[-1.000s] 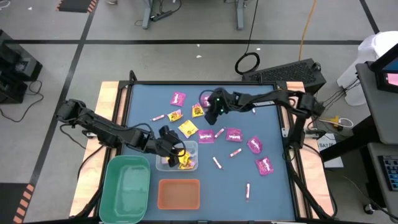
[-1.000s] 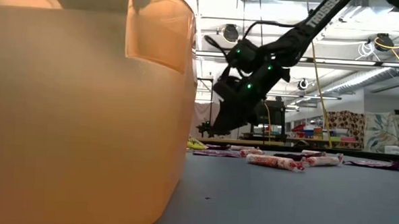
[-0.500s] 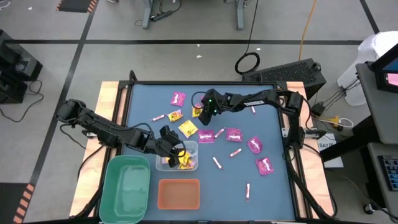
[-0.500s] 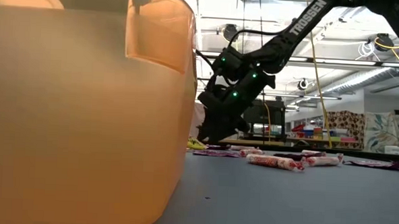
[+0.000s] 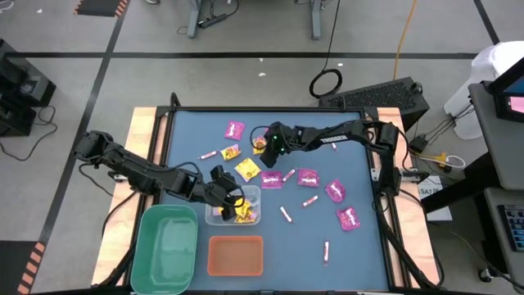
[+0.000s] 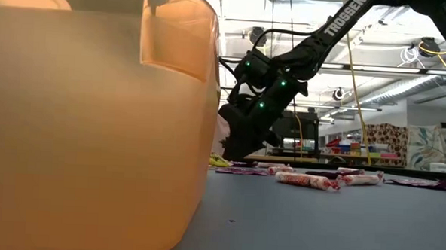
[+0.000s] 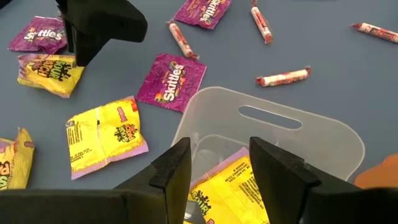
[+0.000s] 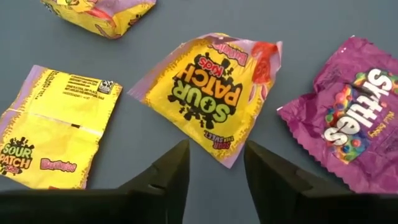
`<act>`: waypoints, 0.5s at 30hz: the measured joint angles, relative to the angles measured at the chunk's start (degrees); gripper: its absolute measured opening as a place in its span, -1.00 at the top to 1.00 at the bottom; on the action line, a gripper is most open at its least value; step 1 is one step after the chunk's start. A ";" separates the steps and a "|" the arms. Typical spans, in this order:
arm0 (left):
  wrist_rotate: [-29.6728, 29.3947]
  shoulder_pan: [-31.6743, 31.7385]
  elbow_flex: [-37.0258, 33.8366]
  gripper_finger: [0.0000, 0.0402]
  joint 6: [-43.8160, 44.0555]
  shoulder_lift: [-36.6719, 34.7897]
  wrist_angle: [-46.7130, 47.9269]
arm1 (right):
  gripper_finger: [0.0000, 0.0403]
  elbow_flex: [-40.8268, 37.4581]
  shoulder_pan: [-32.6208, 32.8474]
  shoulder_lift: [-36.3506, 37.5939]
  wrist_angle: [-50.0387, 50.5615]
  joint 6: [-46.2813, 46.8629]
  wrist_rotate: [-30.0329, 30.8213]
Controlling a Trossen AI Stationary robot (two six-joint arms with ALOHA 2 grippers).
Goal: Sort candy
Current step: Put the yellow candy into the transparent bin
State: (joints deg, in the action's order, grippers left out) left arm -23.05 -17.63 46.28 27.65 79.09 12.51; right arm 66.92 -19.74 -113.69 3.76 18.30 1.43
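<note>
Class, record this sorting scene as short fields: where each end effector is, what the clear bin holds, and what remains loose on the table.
left end effector: open, over the clear bin
right end effector: open, just above a yellow packet
clear bin contents: yellow packets
green bin: nothing visible inside
orange bin: nothing visible inside
loose on table: magenta packets, yellow packets, sticks

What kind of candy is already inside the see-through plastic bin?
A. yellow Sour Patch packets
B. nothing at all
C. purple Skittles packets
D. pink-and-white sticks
A: the left wrist view shows yellow square Sour Patch packets lying in the clear plastic bin, and the high view shows yellow there too.
</note>
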 joint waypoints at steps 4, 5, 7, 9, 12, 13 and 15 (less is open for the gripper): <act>0.00 0.00 0.00 0.16 -0.08 0.00 -0.02 | 0.36 0.00 -0.03 0.00 -0.05 0.10 0.03; 0.00 0.00 0.00 0.16 -0.08 0.00 -0.02 | 0.37 0.00 -0.08 0.00 -0.05 0.12 0.03; 0.00 0.00 0.00 0.16 -0.13 0.00 -0.02 | 0.38 0.00 -0.14 -0.32 -0.34 0.20 0.04; 0.00 0.02 0.00 0.16 -1.05 0.00 -0.15 | 0.39 0.01 -0.20 -1.27 -0.81 0.58 -0.17; 0.00 0.02 0.00 0.16 -1.48 -0.02 -0.20 | 0.39 0.04 -0.20 -2.98 -2.43 0.60 -1.16; 0.00 0.02 0.00 0.16 -1.48 -0.02 -0.20 | 0.39 0.12 -0.21 -3.52 -3.06 0.57 -1.35; 0.00 0.02 0.00 0.16 -1.55 -0.02 -0.19 | 0.43 0.23 -0.20 -4.04 -2.97 0.45 -1.37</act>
State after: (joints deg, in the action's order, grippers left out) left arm -23.05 -17.61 46.28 26.10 79.07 12.32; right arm 67.14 -19.94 -117.73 0.79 18.75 0.05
